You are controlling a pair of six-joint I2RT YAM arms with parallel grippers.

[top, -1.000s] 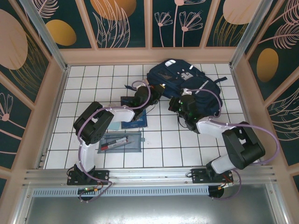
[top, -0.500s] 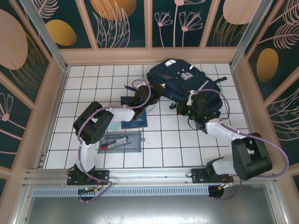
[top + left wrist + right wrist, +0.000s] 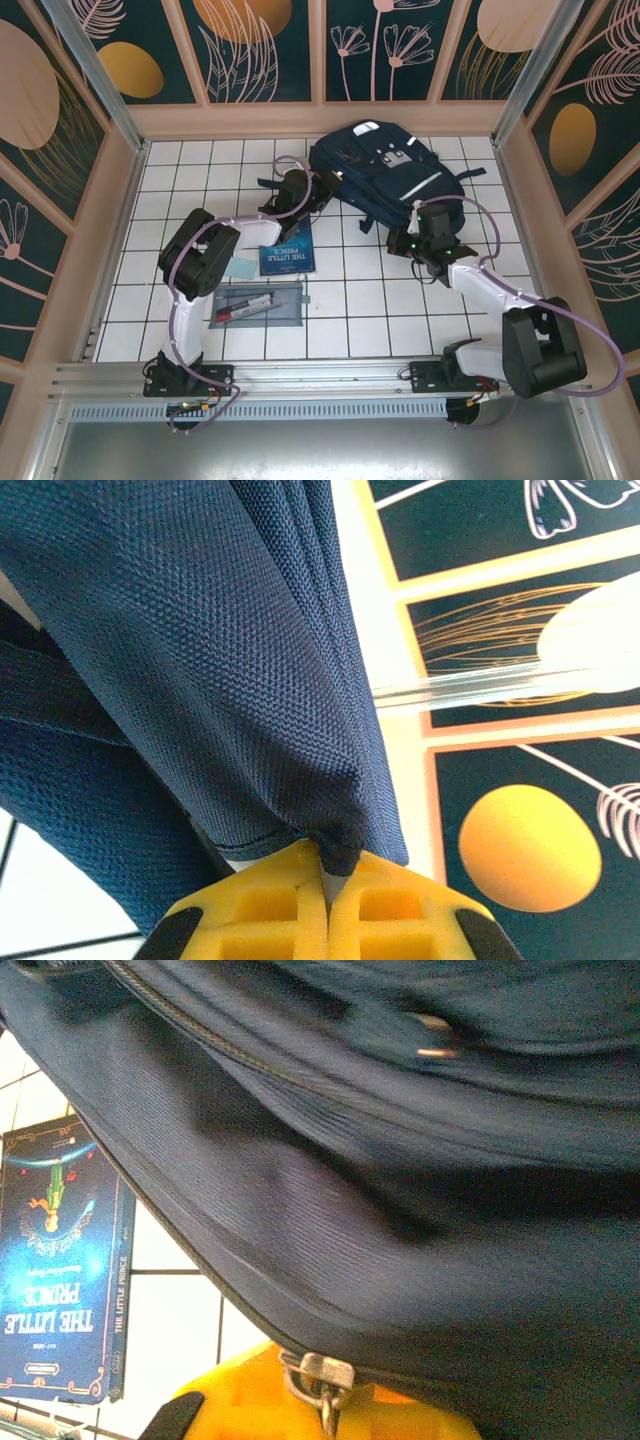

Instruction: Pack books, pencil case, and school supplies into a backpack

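Working open the large navy-blue fabric backpack at the far side of the white tiled desk, by the look of it. Pinching a fold of its cloth in the left hand, yellow fingers closed tight at the backpack's left edge. Gripping the small metal zipper pull in the right hand, shut on it at the backpack's near right side. Probably calling for drawing steadily along the zip line while bracing the cloth taut, not dragging the whole bag. Lying just in front of the backpack, untouched: the thin dark-blue paperback, showing "THE LITTLE PRINCE" in white; further front-left, the flat grey pencil pouch and small pale blue-green square. Reading nothing on the backpack's pale patch, too small.
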